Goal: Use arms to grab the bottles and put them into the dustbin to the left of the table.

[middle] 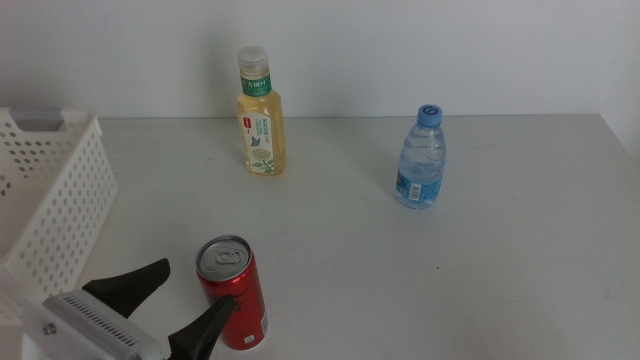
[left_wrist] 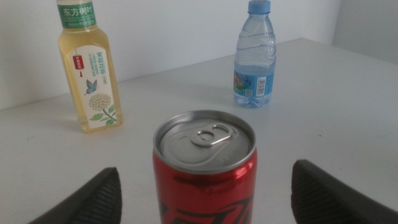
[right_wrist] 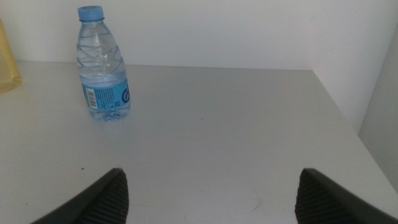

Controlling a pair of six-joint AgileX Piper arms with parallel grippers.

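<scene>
Spread wide, the left gripper [middle: 183, 303] flanks the red can [middle: 233, 291] without touching it. Beyond the can stand the tea bottle [middle: 260, 115] and water bottle [middle: 421, 159]. Beside it, the dustbin [middle: 50, 195]. Right gripper [right_wrist: 208, 193] gapes over bare desk [middle: 440, 270].

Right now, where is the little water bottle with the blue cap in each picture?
Middle view: water bottle stands at right of centre, far from the left gripper.
Left wrist view: upper right, behind the red can.
Right wrist view: upper left.
Shared landmark: yellow tea bottle.
</scene>
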